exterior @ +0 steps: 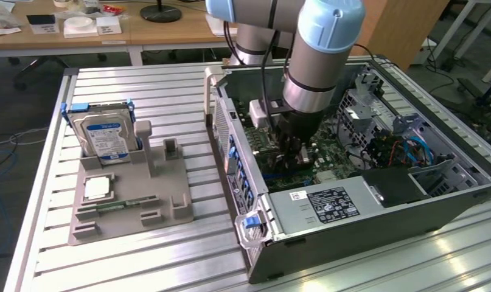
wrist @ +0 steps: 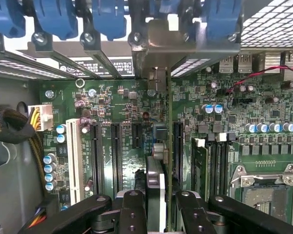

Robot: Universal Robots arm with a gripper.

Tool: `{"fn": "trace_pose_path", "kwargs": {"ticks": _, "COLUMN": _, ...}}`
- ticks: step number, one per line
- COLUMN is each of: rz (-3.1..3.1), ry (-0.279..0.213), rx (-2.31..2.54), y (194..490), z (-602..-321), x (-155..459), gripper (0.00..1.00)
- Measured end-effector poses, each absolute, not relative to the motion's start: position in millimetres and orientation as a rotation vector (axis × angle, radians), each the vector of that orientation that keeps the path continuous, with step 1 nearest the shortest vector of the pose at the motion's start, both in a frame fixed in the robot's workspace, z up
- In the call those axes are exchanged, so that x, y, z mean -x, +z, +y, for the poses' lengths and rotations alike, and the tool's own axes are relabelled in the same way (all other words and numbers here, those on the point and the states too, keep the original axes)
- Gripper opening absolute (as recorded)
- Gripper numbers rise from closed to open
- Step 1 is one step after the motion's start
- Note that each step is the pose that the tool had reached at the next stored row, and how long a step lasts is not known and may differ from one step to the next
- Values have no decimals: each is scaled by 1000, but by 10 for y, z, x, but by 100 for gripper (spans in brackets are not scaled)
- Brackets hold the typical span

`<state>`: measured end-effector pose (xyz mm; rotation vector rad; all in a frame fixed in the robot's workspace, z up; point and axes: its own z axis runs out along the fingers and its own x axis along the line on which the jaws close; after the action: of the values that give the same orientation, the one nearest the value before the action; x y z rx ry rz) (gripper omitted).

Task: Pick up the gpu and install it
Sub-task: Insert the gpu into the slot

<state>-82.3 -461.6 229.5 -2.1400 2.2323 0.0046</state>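
A: One gripper is seen low inside the open computer case, its dark fingers clenched on the gpu.

B: How is the gpu held?

A: Edge-on and upright. It is seen in the wrist view as a thin dark line running from between the fingers up to its pale metal bracket at the case's rear slot openings. Whether it is seated in a slot cannot be told.

B: What is closest around it?

A: Black expansion slots are seen on one side of the card on the green motherboard, a white slot further out. On the other side, memory slots and the empty CPU socket are seen.

B: Anything in the way?

A: Blue slot latches are lined up along the rear wall above the bracket. A black braided cable bundle is seen at the case edge, well apart from the card. A red wire is seen near the rear ports.

B: Exterior view?

A: The arm is reached down into the case, the gripper over the board. The power supply is seen just beside it, toward the camera.

B: Outside the case?

A: At the exterior view's left, a grey fixture tray is set on the slatted table. A silver hard drive with blue label is stood upright in it; a narrow green memory stick is laid flat near its front.
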Motion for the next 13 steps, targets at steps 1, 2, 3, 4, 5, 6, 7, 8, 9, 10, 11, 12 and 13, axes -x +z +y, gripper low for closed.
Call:
{"fn": "trace_pose_path", "kwargs": {"ticks": 1, "rz": 2232, "ry": 5, "rx": 2140, "y": 2288, "z": -4616, "x": 823, "gripper": 28}}
{"fn": "trace_pose_path", "kwargs": {"ticks": 2, "rz": 2232, "ry": 5, "rx": 2140, "y": 2282, "z": -4615, "x": 824, "gripper": 28}}
{"fn": "trace_pose_path", "kwargs": {"ticks": 3, "rz": 2232, "ry": 5, "rx": 2140, "y": 2278, "z": -4616, "x": 824, "gripper": 28}}
{"fn": "trace_pose_path", "kwargs": {"ticks": 4, "rz": 2232, "ry": 5, "rx": 2140, "y": 2278, "z": -4616, "x": 824, "gripper": 28}}
{"fn": "trace_pose_path", "kwargs": {"ticks": 5, "rz": 2232, "ry": 5, "rx": 2140, "y": 2277, "z": -4616, "x": 824, "gripper": 28}}
{"fn": "trace_pose_path", "kwargs": {"ticks": 6, "rz": 2232, "ry": 5, "rx": 2140, "y": 2276, "z": -4616, "x": 824, "gripper": 28}}
{"fn": "trace_pose_path", "kwargs": {"ticks": 7, "rz": 2232, "ry": 5, "rx": 2140, "y": 2276, "z": -4616, "x": 824, "gripper": 28}}
{"fn": "trace_pose_path", "kwargs": {"ticks": 8, "rz": 2232, "ry": 5, "rx": 2140, "y": 2276, "z": -4616, "x": 824, "gripper": 28}}
{"fn": "trace_pose_path", "kwargs": {"ticks": 9, "rz": 2232, "ry": 5, "rx": 2140, "y": 2276, "z": -4616, "x": 824, "gripper": 28}}
{"fn": "trace_pose_path", "kwargs": {"ticks": 10, "rz": 2232, "ry": 5, "rx": 2140, "y": 2276, "z": -4616, "x": 824, "gripper": 28}}
{"fn": "trace_pose_path", "kwargs": {"ticks": 11, "rz": 2232, "ry": 5, "rx": 2140, "y": 2273, "z": -4616, "x": 824, "gripper": 28}}
{"fn": "trace_pose_path", "kwargs": {"ticks": 12, "rz": 2232, "ry": 5, "rx": 2140, "y": 2262, "z": -4615, "x": 823, "gripper": 28}}
{"fn": "trace_pose_path", "kwargs": {"ticks": 13, "rz": 2232, "ry": 5, "rx": 2140, "y": 2245, "z": -4616, "x": 825, "gripper": 28}}
